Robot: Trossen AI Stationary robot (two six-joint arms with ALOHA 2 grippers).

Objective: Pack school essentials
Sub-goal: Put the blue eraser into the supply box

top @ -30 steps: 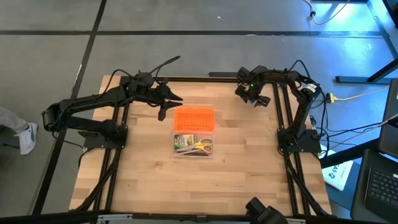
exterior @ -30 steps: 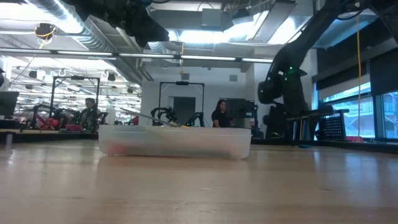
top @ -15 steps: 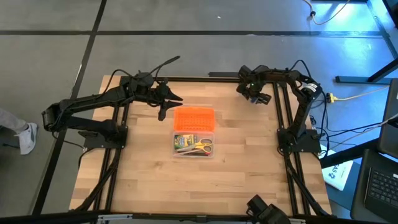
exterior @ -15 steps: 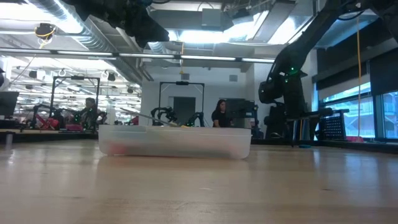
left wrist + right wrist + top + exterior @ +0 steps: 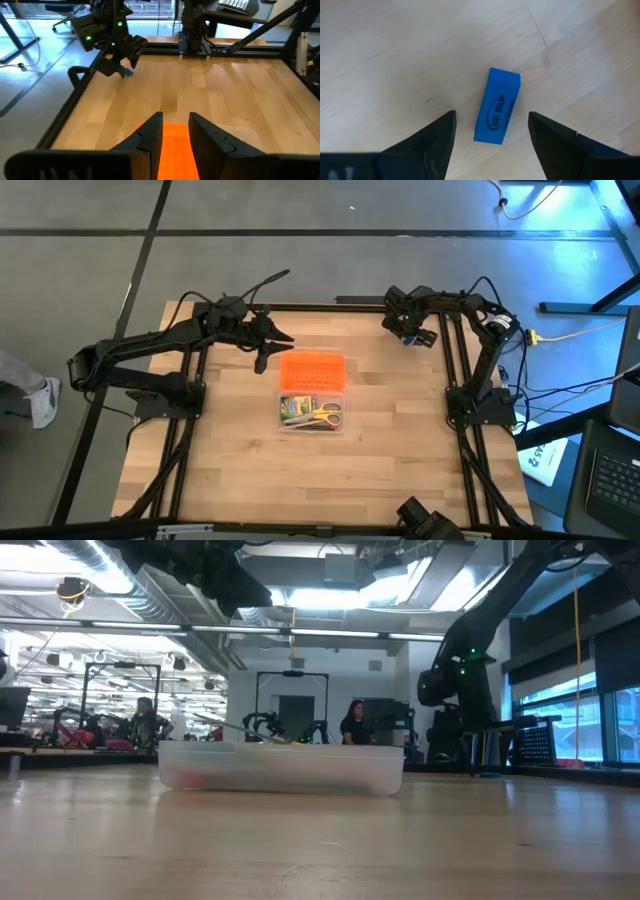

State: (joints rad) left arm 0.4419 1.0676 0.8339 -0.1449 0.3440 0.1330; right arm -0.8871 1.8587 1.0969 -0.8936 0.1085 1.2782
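Bright ceiling lights (image 5: 330, 595) glare above the table (image 5: 320, 840), whose near surface blurs. Soft shadows lie beside the sharply focused blue eraser (image 5: 497, 106).
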